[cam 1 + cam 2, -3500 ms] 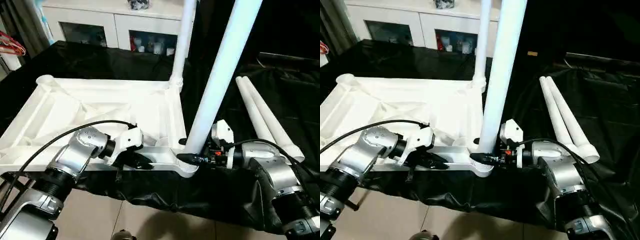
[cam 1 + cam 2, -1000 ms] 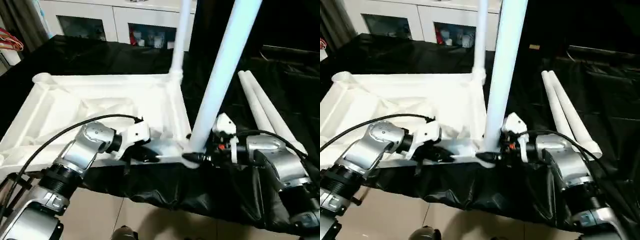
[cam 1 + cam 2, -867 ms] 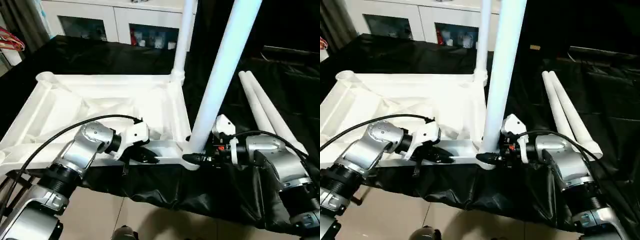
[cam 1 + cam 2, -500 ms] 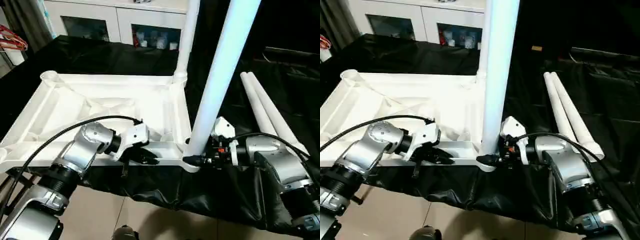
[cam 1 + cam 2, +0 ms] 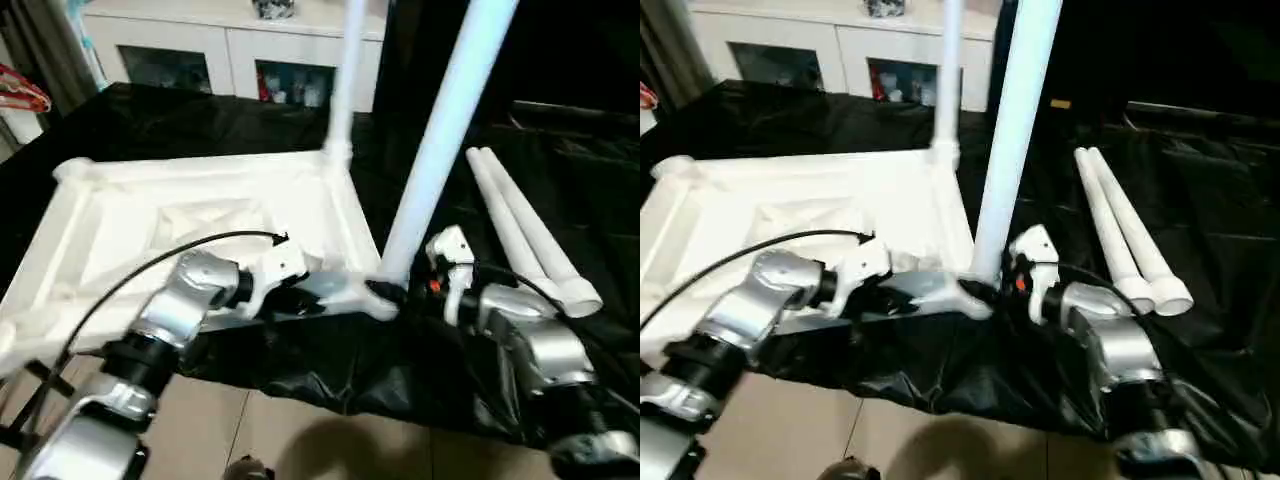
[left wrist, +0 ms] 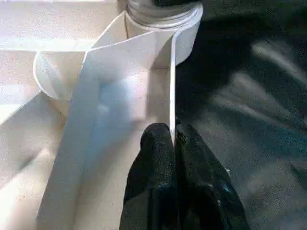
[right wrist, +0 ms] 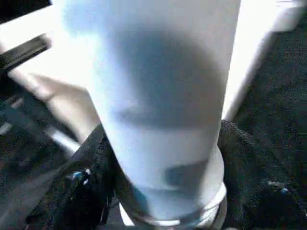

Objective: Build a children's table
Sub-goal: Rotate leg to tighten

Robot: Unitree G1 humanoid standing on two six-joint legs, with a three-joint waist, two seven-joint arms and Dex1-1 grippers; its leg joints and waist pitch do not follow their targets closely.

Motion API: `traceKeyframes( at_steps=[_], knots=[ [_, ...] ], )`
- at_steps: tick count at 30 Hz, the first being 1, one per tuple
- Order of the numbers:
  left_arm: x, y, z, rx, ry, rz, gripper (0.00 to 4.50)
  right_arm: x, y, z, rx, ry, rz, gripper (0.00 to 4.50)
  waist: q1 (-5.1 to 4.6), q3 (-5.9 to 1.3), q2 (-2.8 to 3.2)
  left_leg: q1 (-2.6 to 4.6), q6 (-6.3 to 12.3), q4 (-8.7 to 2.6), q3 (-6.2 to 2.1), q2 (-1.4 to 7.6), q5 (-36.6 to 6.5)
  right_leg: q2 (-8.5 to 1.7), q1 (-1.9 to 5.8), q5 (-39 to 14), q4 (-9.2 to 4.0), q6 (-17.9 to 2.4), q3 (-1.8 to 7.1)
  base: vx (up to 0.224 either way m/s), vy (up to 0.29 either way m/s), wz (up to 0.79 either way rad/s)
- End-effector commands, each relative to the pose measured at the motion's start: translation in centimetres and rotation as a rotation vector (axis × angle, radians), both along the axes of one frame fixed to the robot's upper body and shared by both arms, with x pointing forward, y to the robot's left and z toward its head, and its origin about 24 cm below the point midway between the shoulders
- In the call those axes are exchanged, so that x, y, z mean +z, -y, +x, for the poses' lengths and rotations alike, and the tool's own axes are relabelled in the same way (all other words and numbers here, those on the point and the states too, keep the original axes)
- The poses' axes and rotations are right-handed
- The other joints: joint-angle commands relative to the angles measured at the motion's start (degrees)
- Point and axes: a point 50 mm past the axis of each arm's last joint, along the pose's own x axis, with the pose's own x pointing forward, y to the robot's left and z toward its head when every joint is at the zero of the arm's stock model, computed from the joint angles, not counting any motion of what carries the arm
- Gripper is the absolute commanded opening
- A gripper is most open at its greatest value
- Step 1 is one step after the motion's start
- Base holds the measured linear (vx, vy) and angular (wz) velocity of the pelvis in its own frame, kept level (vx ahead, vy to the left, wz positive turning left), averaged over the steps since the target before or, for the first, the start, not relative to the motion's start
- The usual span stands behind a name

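The children's table top [image 5: 180, 215] lies upside down on black cloth, its ribbed underside facing up. Two white legs stand in its right-hand corner sockets: a far leg [image 5: 345, 80] and a near leg [image 5: 435, 150]. My left gripper [image 5: 312, 300] is shut on the thin near rim beside the near corner socket; in the left wrist view its fingertips [image 6: 160, 143] pinch that rim. My right gripper [image 5: 388, 292] is loosely around the base of the near leg [image 7: 163, 86], one finger on each side.
Two loose white legs [image 5: 520, 230] lie side by side on the black cloth [image 5: 150, 120] to the right. A white cabinet [image 5: 230, 50] with glass doors stands behind. Tiled floor [image 5: 250, 430] shows below the near edge of the cloth.
The view has shifted a little. The near right corner of the top, with both grippers on it, sits higher in the picture. The right gripper's fingers have loosened around the near leg.
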Motion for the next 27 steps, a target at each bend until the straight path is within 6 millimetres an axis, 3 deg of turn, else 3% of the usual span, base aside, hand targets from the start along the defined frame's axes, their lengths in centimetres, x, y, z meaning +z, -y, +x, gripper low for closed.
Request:
traceKeyframes(
  at_steps=[1,4,7,11,12,14,19,24,27],
  knots=[
    [2.1,3.1,0.8,-0.011,0.095,-0.074,0.00,-2.5,-2.8,-0.5,-0.006,-0.124,0.024,2.69,-0.08,-3.80,0.25,0.48,-1.12,-4.41,-0.99,1.48,-17.6,-5.24,2.14,-23.9,-5.94,-8.3,2.70,0.000,0.000,0.00],
    [2.4,4.4,1.3,0.068,0.119,-0.092,0.00,-3.0,-3.8,0.8,-0.156,-0.159,0.031,2.69,-0.50,-3.81,0.22,0.67,-1.30,-4.41,-1.01,1.37,-17.7,-5.23,2.05,-24.8,-6.14,-7.9,2.65,0.000,0.000,0.00],
    [2.6,6.2,1.5,0.118,0.143,-0.111,0.00,-3.0,-4.9,2.0,-0.277,-0.191,0.039,2.69,-0.65,-3.91,0.34,0.67,-1.40,-4.39,-0.94,1.42,-17.5,-5.16,1.98,-22.4,-5.82,-8.8,2.73,0.000,0.000,0.00],
    [2.5,7.2,1.3,0.126,0.169,-0.101,0.00,-2.6,-5.9,2.8,-0.318,-0.183,0.060,2.69,-0.57,-4.20,0.18,0.31,-0.72,-4.27,-0.74,1.38,-15.3,-5.08,2.31,-16.5,-5.28,-9.8,2.86,0.000,0.000,0.00],
    [2.5,7.2,1.3,0.126,0.168,-0.101,0.00,-2.6,-5.9,2.8,-0.320,-0.183,0.061,2.69,-0.60,-4.27,-0.06,0.26,-0.50,-4.24,-0.67,1.35,-14.7,-4.98,2.40,-15.6,-5.17,-9.9,2.87,0.000,0.000,0.00],
    [2.4,7.2,1.1,0.109,0.161,-0.100,0.00,-2.3,-6.1,3.0,-0.327,-0.187,0.100,3.39,-0.46,-4.32,0.13,0.19,-0.11,-4.22,-0.62,1.38,-14.0,-5.10,2.41,-14.3,-5.03,-10.2,2.92,0.000,0.000,0.00],
    [2.3,6.5,0.7,0.057,0.151,-0.102,0.00,-1.7,-6.0,3.5,-0.314,-0.151,0.109,3.74,-0.56,-4.34,0.31,0.24,-0.16,-4.38,-0.64,1.47,-14.8,-4.99,2.34,-15.0,-5.12,-10.3,2.78,0.000,0.000,0.00],
    [2.1,5.3,0.3,-0.018,0.134,-0.088,0.00,-1.0,-4.7,3.4,-0.219,-0.071,0.075,3.74,-0.30,-4.98,0.34,-0.07,0.86,-3.93,-0.43,1.56,-10.6,-4.86,2.63,-7.0,-4.22,-11.8,2.84,0.000,0.000,0.00],
    [2.0,4.5,0.1,-0.061,0.126,-0.074,0.00,-0.8,-3.8,2.8,-0.092,-0.020,0.030,3.74,-0.16,-4.97,0.40,-0.29,1.88,-3.79,-0.36,1.54,-9.4,-4.68,2.80,-3.9,-3.90,-12.6,2.67,0.000,0.000,0.00]
  ],
)
